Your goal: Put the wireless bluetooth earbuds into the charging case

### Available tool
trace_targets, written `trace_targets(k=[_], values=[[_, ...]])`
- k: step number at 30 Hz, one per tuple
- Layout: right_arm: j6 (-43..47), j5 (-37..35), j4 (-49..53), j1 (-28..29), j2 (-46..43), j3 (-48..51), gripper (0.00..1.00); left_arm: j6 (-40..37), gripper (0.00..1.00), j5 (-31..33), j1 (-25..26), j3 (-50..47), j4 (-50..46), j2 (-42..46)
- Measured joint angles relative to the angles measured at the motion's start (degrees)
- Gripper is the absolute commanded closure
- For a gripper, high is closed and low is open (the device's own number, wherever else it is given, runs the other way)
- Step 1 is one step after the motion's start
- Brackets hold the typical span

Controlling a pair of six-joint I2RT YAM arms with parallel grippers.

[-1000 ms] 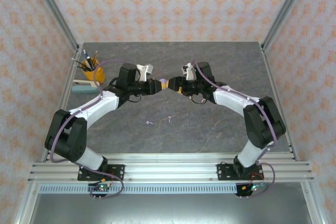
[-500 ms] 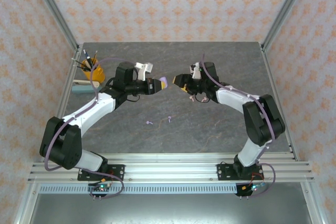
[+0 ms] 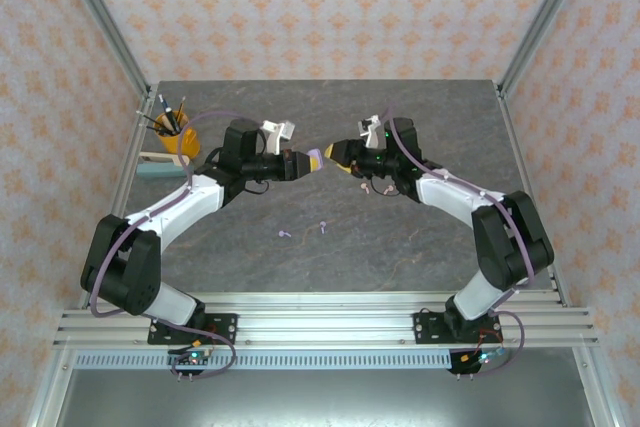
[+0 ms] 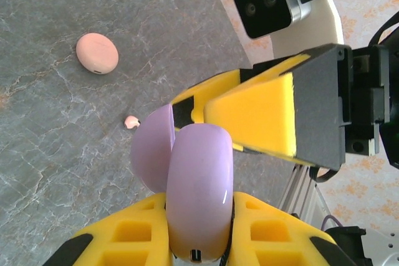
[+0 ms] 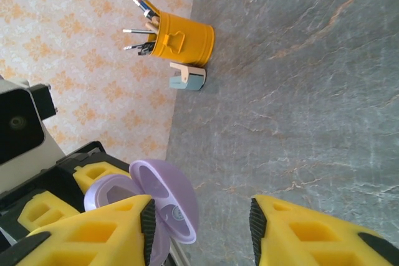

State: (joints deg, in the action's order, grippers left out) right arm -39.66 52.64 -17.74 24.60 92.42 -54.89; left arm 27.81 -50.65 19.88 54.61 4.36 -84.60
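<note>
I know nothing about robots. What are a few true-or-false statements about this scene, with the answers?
1. The left end effector holds a lilac case. True.
2. That lilac case is shut. False: its lid stands open.
3. A pink case lies on the table. True.
4. The pen cup is blue. False: it is yellow.
5. Two lilac buds lie loose on the table. True.
6. The right end effector grips the pink case. False: its jaws stand apart beside the lilac case, holding nothing.
</note>
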Motion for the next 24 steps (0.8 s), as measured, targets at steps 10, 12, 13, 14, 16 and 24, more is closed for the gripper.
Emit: trace_targets(k=[10, 12, 13, 14, 16, 24], values=[[-0.20, 0.46, -1.05, 1.73, 2.05, -0.02, 0.66, 0.83, 0.90, -0.11, 0.00, 0.11, 0.59, -0.04], [-0.22, 0.61, -1.38, 1.73, 2.40, -0.07, 0.67, 0.83, 0.90, -0.04, -0.02, 0.11, 0.57, -0.13], [-0.31, 0.74, -1.55, 1.73, 2.54, -0.11, 0.68, 0.83, 0.90, -0.04, -0.02, 0.11, 0.57, -0.20], [-0.35, 0.79, -1.62, 1.75, 2.64, -0.20, 0.69, 0.83, 0.90, 0.00, -0.02, 0.11, 0.57, -0.22], [-0.42, 0.98, -1.73, 1.75, 3.04, -0.57, 0.70, 0.83, 0.90, 0.09, -0.07, 0.11, 0.55, -0.22], [-1.14, 2.12, -1.84, 1.79, 4.57, -2.67, 0.72, 0.81, 0.90, 0.55, -0.44, 0.11, 0.61, -0.22]])
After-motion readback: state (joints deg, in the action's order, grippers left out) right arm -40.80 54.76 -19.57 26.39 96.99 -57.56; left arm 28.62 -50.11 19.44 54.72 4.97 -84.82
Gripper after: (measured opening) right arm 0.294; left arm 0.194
